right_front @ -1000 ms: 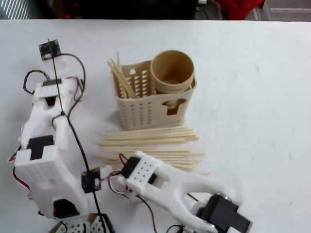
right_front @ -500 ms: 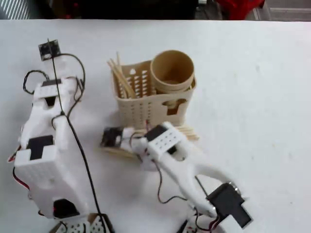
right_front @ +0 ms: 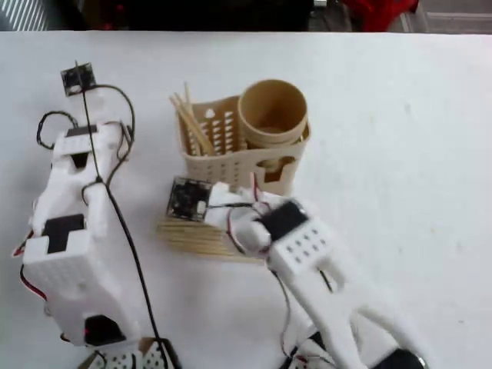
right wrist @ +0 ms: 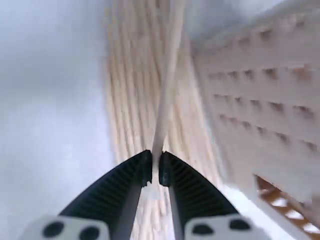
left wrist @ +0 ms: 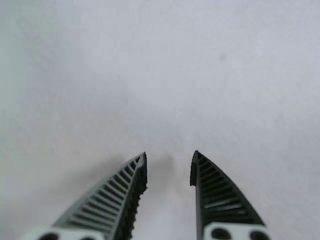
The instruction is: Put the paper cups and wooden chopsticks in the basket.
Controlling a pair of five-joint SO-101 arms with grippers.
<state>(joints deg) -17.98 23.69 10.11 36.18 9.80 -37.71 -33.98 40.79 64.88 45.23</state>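
White tabletop [right_front: 400,115]; dark room strip [right_front: 231,15] beyond its far edge. We see basket [right_front: 231,173] holding paper cup [right_front: 273,115] plus few chopsticks [right_front: 192,127]; loose chopstick pile [right_front: 192,234] lies just in front of basket. Right wrist view adds detail: right tool [right wrist: 155,170] pinched on one chopstick [right wrist: 167,90] beside basket wall. Left wrist view: left tool [left wrist: 169,167] narrowly parted over bare tabletop.

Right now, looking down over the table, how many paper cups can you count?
1. The paper cup stands upright in the basket, in the compartment beside the one holding upright chopsticks. More cups may be nested under it, hidden.
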